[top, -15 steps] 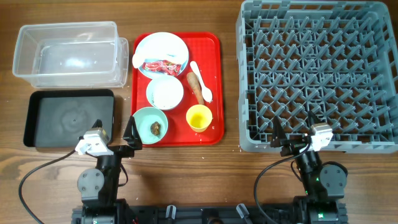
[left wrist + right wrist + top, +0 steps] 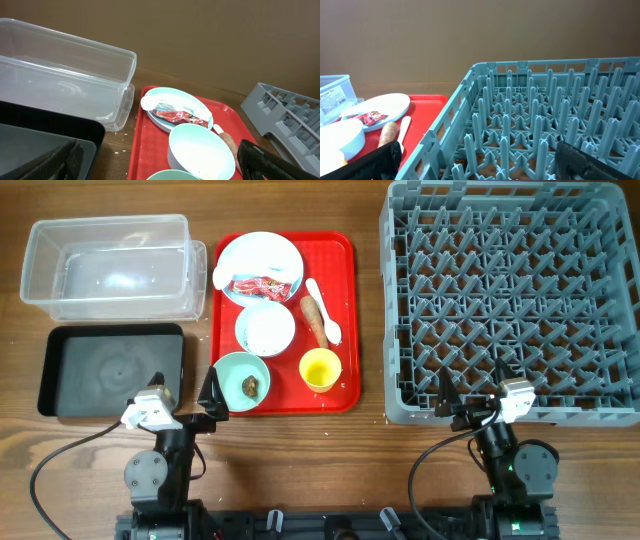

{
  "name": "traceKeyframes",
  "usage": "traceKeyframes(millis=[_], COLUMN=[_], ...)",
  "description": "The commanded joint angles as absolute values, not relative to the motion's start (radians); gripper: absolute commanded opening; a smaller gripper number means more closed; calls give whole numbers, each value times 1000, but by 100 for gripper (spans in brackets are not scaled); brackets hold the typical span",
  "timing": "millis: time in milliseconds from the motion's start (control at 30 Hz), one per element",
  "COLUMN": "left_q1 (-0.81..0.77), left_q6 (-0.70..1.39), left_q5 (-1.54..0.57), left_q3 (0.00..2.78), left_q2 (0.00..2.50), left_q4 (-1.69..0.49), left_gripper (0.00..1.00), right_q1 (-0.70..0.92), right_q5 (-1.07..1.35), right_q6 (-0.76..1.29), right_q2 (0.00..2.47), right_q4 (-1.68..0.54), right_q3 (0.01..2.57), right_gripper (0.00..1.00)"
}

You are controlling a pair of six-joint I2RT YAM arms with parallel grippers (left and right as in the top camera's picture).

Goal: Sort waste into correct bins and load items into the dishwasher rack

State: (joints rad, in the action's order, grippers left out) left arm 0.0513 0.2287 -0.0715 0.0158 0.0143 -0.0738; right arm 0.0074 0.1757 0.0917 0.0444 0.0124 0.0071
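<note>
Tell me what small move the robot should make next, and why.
Probably extend the left gripper toward the red-and-white wrapper on the plate. It and the right gripper are open and empty, the dishwasher rack holds nothing yet, and the wrapper lies exposed on the left arm's side, close to the clear tub.

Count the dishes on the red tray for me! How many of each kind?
Plate: 1
Bowls: 2, the white bowl and the mint-green bowl
Yellow cup: 1
White spoon: 1
Total: 5
</note>
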Motion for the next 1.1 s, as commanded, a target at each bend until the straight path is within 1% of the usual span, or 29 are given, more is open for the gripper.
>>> traceKeyframes(millis=[0, 533, 633, 800, 867, 933, 967, 1067], left_q1=[45, 45, 45, 45, 45, 45, 45, 45], left_q6=[216, 216, 217, 217, 216, 216, 216, 217], left_q5=[-58, -58, -62, -81, -132, -134, -138, -239], left_q3=[7, 7, 7, 7, 7, 7, 7, 27], left_q2=[7, 7, 7, 7, 7, 7, 7, 7], left_q4=[-72, -72, -72, -70, -58, -45, -30, 63], left_gripper=[100, 100, 100, 100, 100, 100, 100, 100], right_q1=[5, 5, 5, 6, 5, 5, 5, 5], right_q5=[178, 178, 158, 167, 192, 226, 244, 280], right_q6=[86, 85, 57, 179, 183, 184, 184, 184], right_q2=[36, 36, 36, 36, 36, 36, 36, 39], right_q4=[14, 15, 15, 143, 213, 263, 278, 275], right_q3=[5, 5, 5, 6, 6, 6, 10, 54], right_gripper=[100, 100, 100, 100, 100, 100, 100, 100])
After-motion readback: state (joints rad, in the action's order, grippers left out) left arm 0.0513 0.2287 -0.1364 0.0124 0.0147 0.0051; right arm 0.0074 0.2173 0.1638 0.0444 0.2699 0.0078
